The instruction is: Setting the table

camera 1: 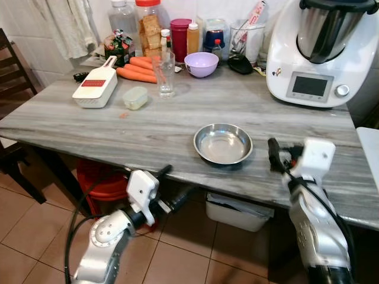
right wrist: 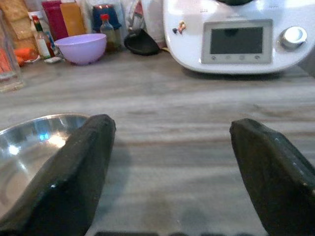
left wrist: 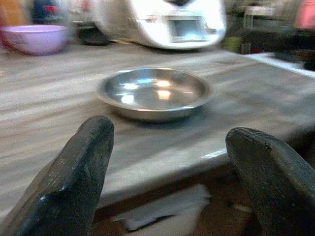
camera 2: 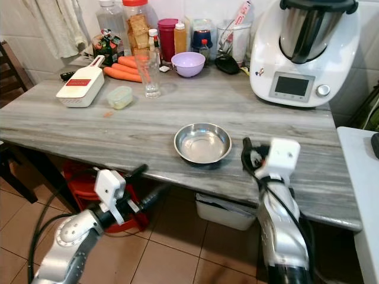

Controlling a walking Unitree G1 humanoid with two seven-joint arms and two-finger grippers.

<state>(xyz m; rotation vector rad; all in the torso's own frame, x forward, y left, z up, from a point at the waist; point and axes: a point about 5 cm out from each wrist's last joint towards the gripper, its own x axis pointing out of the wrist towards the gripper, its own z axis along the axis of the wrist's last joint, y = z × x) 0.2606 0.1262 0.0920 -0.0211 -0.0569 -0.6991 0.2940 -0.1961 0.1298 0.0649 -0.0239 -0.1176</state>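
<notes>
Steel bowl (camera 1: 223,144) is the one piece we can count as laid: it sits empty on the grey counter (camera 1: 148,127), close to the near edge and apart from everything else. We judge the setting as barely begun. A drinking glass (camera 1: 165,74) and a lilac bowl (camera 1: 201,64) stand far back among jars, bottles and carrots (camera 1: 137,69), beside a white grater (camera 1: 95,87) and a small lidded tub (camera 1: 135,97), so they look stored rather than placed. No cutlery or plate lies by the steel bowl as far as we can see.

Our right pincer (camera 1: 274,154) hovers over the counter just beside the steel bowl, on the side toward the white kitchen machine (camera 1: 320,53); its fingers (right wrist: 74,172) are spread wide with nothing between them. Our left pincer (camera 1: 172,189) hovers a little higher than the counter edge, in front of the bowl, also spread wide and empty, pointing at the bowl.

What remains, in our reading, is most of the job: bringing a glass and utensils forward to the bowl.
</notes>
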